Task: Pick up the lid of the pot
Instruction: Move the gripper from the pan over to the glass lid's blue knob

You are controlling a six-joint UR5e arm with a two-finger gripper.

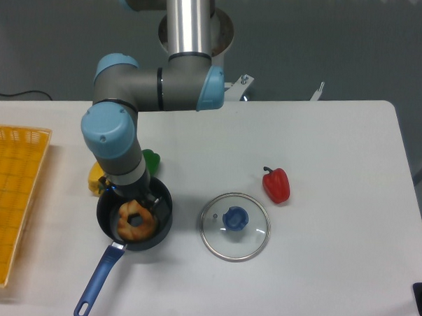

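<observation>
The gripper point(131, 195) hangs over the black pan at the left of the table, pointing down, its dark fingers spread apart. Nothing shows held between them, though the wrist and gripper body hide part of this area. To the right of the pan lies the round clear pot lid point(249, 248), flat on the table with its blue knob point(235, 218) facing up. A gap of table separates the lid from the pan and the gripper.
The black pan point(164, 229) holds a brown ring-shaped item point(135, 231); its blue handle point(98, 282) points toward the front left. Green point(151, 160) and yellow point(94, 175) items lie behind it. A red pepper point(277, 186) is behind and right of the lid. A yellow crate point(17, 191) stands far left.
</observation>
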